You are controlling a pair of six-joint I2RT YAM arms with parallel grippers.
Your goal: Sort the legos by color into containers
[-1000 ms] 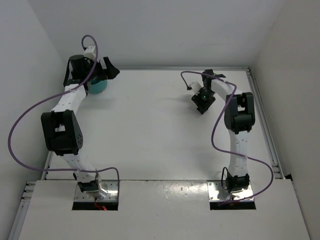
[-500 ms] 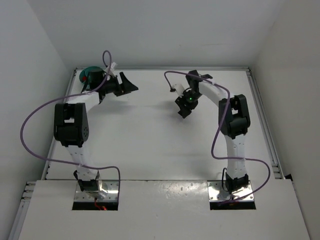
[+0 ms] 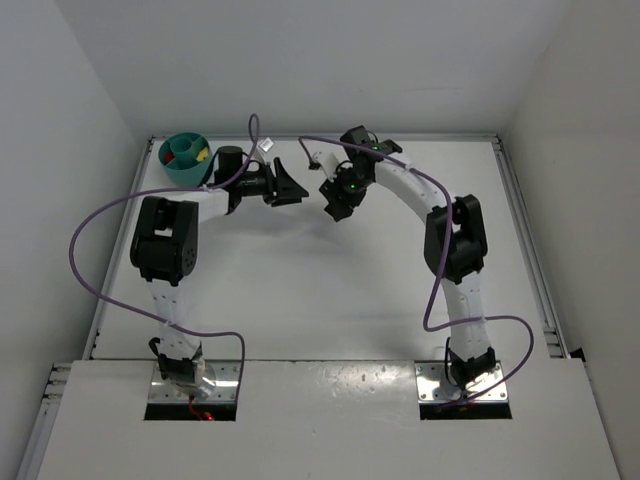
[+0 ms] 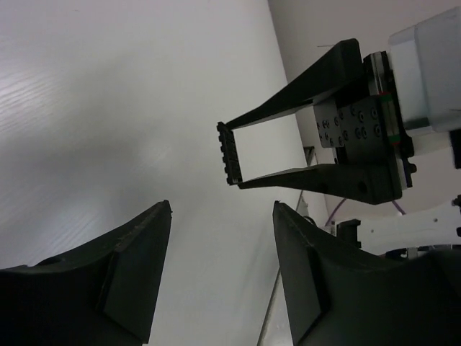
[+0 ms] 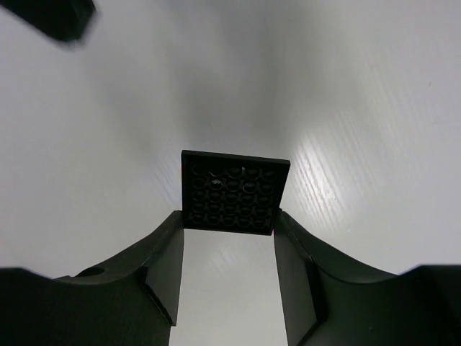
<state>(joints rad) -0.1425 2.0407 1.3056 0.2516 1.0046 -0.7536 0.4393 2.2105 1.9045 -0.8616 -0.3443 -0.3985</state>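
My right gripper (image 5: 229, 218) is shut on a flat black studded lego plate (image 5: 234, 191), pinched by its side edges at the fingertips above the white table. In the left wrist view the same plate (image 4: 230, 153) shows edge-on between the right gripper's fingers (image 4: 288, 94). My left gripper (image 4: 220, 209) is open and empty, its tips pointing at the right gripper a short way off. In the top view the two grippers, left (image 3: 292, 189) and right (image 3: 333, 206), face each other at the back middle. The teal bowl (image 3: 184, 172) stands at the back left corner with red (image 3: 177, 155) and yellow (image 3: 203, 154) bricks in its compartments.
White walls close in the table at the back and both sides. Purple cables (image 3: 90, 225) loop off both arms. A rail (image 3: 525, 230) runs along the table's right edge.
My left arm has swung right, away from the bowl toward the back middle, uncovering the bowl. My right arm has moved left with the black plate, so the two grippers now face each other closely.
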